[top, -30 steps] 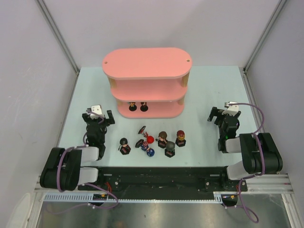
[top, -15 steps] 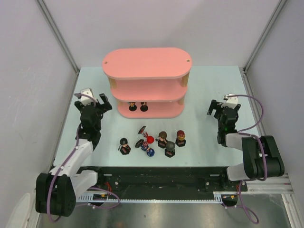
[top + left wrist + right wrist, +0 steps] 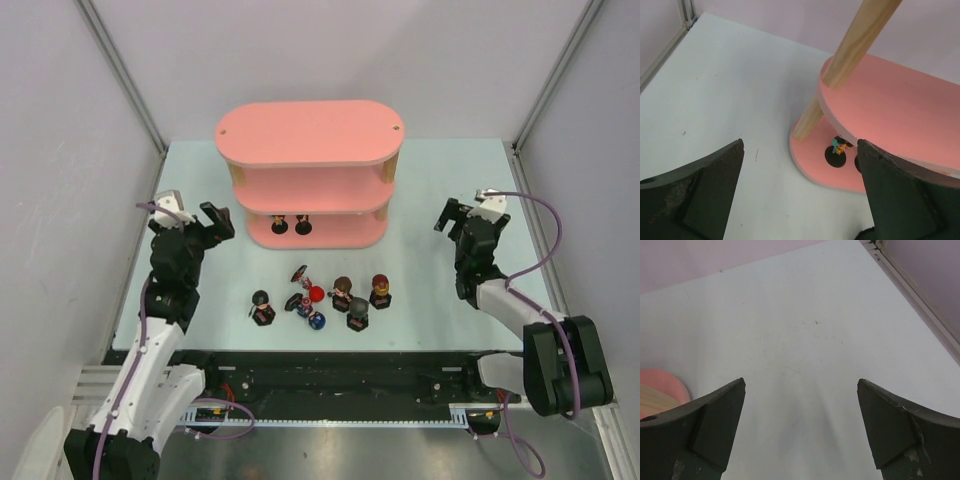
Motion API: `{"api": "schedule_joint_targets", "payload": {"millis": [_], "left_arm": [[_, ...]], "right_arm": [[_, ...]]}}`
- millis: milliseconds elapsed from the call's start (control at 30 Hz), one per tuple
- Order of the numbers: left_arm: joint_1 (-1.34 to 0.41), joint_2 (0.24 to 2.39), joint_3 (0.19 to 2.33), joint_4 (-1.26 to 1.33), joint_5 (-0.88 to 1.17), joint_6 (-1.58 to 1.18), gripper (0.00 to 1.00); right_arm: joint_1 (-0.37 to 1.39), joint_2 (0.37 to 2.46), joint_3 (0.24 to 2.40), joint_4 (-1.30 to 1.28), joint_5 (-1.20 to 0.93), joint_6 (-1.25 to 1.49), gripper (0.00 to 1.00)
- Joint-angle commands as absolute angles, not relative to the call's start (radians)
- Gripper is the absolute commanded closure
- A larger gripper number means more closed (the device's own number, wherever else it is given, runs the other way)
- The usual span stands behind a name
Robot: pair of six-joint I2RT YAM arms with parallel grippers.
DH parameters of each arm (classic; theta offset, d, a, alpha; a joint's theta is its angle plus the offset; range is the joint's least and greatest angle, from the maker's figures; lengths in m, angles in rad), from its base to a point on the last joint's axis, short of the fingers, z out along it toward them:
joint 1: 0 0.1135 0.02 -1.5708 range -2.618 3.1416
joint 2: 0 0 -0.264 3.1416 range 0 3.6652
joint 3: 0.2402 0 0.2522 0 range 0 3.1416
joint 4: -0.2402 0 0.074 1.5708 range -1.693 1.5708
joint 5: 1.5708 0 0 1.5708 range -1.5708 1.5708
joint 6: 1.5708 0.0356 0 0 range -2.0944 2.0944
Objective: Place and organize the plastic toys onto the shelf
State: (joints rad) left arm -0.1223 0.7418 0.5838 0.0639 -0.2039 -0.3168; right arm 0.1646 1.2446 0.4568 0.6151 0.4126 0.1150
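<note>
The pink shelf stands at the back centre. Two toys stand on its bottom tier. Several toys lie in a cluster in front of it: a dark-headed one, a red one, a blue one, a brown-haired one, a grey-black one and a red-gold one. My left gripper is open and empty, left of the shelf. In the left wrist view it faces the shelf and one toy on the bottom tier. My right gripper is open and empty, right of the shelf.
A fallen toy lies just in front of the shelf. A wooden post rises close ahead of the left gripper. The right wrist view shows bare table, the shelf's edge at left and the enclosure frame at right.
Both arms have stretched out from their folded pose. The left gripper moved back towards the shelf's left end. The right gripper rose and moved slightly back. The toys have not moved.
</note>
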Motion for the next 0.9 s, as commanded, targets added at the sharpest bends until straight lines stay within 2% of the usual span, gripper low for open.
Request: {"api": "schedule_joint_targets", "payload": {"millis": [0, 233, 333, 467, 600, 767, 867], "left_arm": [[-0.126, 0.648, 0.578, -0.049, -0.121, -0.36, 0.0], [-0.126, 0.614, 0.606, -0.185, -0.182, -0.478, 0.0], [-0.126, 0.612, 0.606, -0.212, -0.192, -0.508, 0.0], [-0.126, 0.581, 0.574, -0.163, -0.063, -0.494, 0.0], [-0.135, 0.58, 0.552, -0.164, 0.028, -0.503, 0.0], [-0.189, 0.549, 0.534, -0.186, -0.057, -0.496, 0.0], [-0.276, 0.593, 0.6, -0.23, -0.153, -0.486, 0.0]], "right_arm": [[0.209, 1.157, 0.543, 0.412, 0.439, 0.306, 0.0], [0.316, 1.109, 0.597, 0.2, 0.371, 0.359, 0.0], [0.285, 1.068, 0.597, 0.129, 0.284, 0.449, 0.0], [0.207, 1.032, 0.597, 0.06, 0.114, 0.494, 0.01], [0.242, 0.989, 0.597, 0.005, 0.147, 0.466, 0.0], [0.29, 0.951, 0.597, -0.067, 0.208, 0.453, 0.0], [0.298, 0.954, 0.597, -0.057, 0.206, 0.462, 0.0]]}}
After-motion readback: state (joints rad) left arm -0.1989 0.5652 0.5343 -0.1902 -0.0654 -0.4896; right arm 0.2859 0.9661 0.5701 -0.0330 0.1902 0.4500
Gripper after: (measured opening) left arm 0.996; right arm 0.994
